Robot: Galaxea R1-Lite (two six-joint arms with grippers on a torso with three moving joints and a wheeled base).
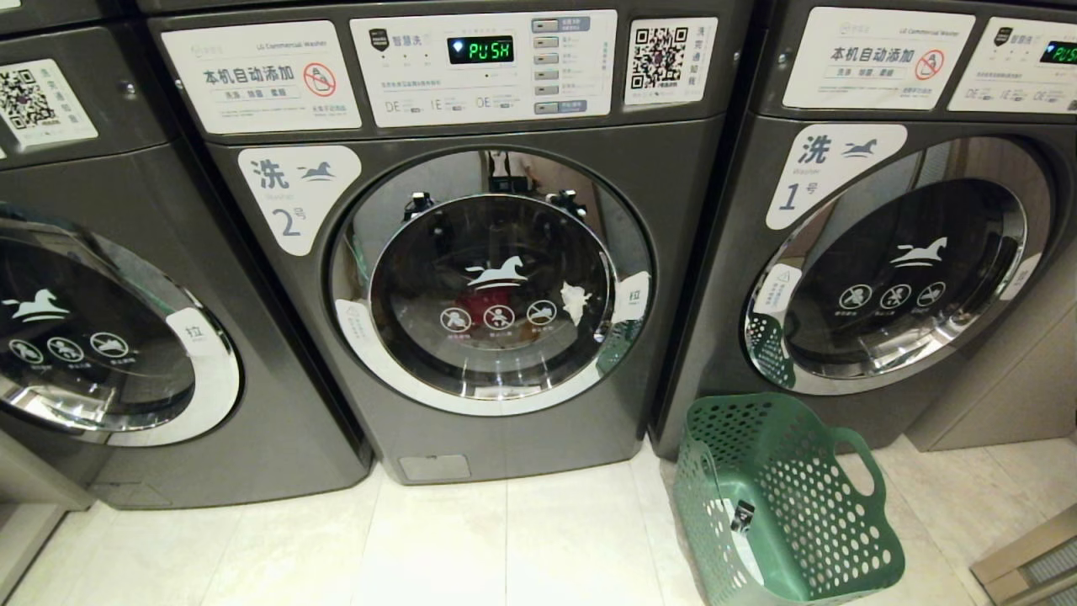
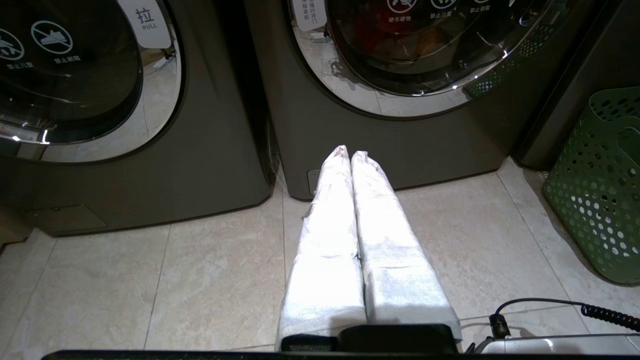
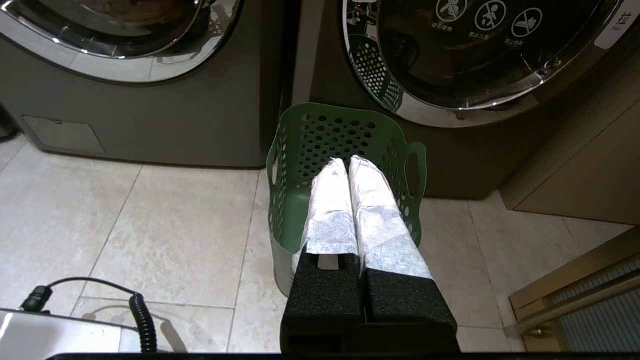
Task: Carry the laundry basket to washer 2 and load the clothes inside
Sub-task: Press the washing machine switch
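Observation:
Washer 2 [image 1: 492,278] stands straight ahead with its round glass door closed. Behind the glass lie the clothes [image 1: 480,305], red in the head view and red and orange [image 2: 400,42] in the left wrist view. The green laundry basket [image 1: 799,505] stands on the floor to the right of washer 2, and no garment shows in it. My right gripper [image 3: 348,161] hangs shut above the basket [image 3: 330,132], holding nothing. Over the tiles before washer 2's base, my left gripper [image 2: 350,154] is shut and empty. Neither arm shows in the head view.
Washer 1 [image 1: 892,278] stands to the right and a like washer [image 1: 92,337] to the left, both closed. A wooden sill and vent [image 1: 1026,564] sit at the lower right. Pale floor tiles [image 1: 437,547] lie before the machines.

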